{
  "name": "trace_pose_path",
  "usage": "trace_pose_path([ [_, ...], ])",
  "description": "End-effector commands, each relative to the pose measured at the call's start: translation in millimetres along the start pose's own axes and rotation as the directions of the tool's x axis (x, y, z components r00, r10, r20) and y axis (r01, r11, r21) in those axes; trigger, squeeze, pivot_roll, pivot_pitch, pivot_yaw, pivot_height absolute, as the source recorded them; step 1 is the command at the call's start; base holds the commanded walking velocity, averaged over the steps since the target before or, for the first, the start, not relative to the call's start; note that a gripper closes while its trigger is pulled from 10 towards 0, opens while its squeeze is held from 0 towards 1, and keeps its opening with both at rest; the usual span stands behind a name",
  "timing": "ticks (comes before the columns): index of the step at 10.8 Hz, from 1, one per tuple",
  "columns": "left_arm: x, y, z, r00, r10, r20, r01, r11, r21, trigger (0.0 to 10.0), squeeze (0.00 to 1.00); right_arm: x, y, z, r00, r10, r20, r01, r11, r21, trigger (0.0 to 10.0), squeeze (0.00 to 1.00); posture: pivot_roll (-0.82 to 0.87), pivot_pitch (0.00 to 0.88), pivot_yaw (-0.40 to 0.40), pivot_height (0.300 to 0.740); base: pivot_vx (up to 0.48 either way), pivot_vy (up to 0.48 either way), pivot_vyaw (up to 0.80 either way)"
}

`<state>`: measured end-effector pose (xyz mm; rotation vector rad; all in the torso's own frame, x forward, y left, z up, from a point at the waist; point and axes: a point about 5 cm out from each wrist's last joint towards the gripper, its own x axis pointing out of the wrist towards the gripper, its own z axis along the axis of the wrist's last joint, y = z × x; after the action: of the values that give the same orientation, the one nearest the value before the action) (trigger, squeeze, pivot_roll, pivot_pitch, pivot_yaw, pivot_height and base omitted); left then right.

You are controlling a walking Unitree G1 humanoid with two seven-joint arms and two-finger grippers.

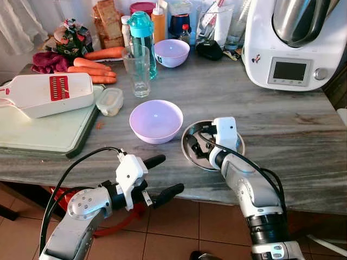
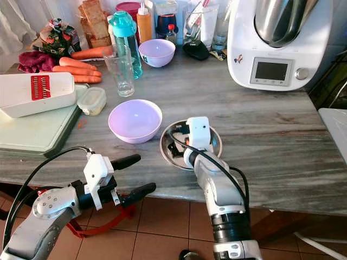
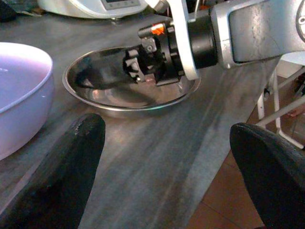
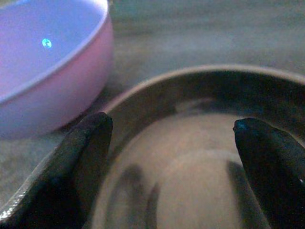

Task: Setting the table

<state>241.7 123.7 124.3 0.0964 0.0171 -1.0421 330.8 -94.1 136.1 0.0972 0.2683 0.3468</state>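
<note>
1. fingers (image 4: pixel 81 157) of the right gripper (image 1: pixel 201 145) are spread wide and reach down inside the steel bowl (image 1: pixel 237 143), pinching nothing; in the right wrist view both black tips sit over the bowl's shiny floor, with its rim curving past them.
2. fingers (image 1: pixel 168 192) of the left gripper (image 1: pixel 161 176) are also spread and empty, hovering off the near edge of the table (image 1: pixel 282 130), pointed toward the bowls.
3. the steel bowl rests on the table close to the near edge, just beside the lilac bowl (image 1: pixel 156 120); whether the two touch is hard to tell.
4. handling, as a judgement: thin metal, so probably light and stiff, not fragile, but smooth and slippery. a shallow wall gives little to squeeze, so the rim looks like the place to take hold, one finger inside and one outside. gripped loosely it could skid or tip.
5. the lilac bowl looks like plastic or glazed ware, light and smooth; again the rim is the natural hold.
6. further back stand a drinking glass (image 1: pixel 136 70), a teal bottle (image 1: pixel 143 38), a second lilac bowl (image 1: pixel 172 52), carrots (image 1: pixel 92 67), a white slicer (image 1: pixel 49 93) on a cutting board (image 1: pixel 43 135), and a kitchen machine (image 1: pixel 295 43).
</note>
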Motion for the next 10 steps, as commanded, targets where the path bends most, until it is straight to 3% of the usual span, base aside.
trace_pose_path([
  [1, -0.2, -1.5, 1, 1.0, -0.003, -0.007, 0.003, 1.0, 0.012, 10.0, 0.0, 1.8, 2.8, 1, 1.0, 0.01, 0.006, -0.01, 1.0, 0.006, 10.0, 1.0, -0.01, 0.139, -0.008, 0.74, 0.0, 0.0, 0.0],
  [6, 0.7, -2.3, 2, 1.0, 0.0, -0.004, 0.0, 1.0, 0.011, 10.0, 0.0, 4.4, 7.5, 0, 1.0, 0.023, 0.008, -0.023, 1.0, 0.013, 10.0, 1.0, -0.01, 0.141, -0.008, 0.74, 0.0, 0.0, 0.0],
  [10, 2.2, -1.6, 2, 1.0, -0.002, -0.003, 0.002, 1.0, 0.01, 10.0, 0.0, -5.5, -6.0, -4, 1.0, -0.028, -0.012, 0.028, 1.0, 0.005, 10.0, 1.0, -0.01, 0.144, -0.005, 0.74, 0.0, 0.0, 0.0],
])
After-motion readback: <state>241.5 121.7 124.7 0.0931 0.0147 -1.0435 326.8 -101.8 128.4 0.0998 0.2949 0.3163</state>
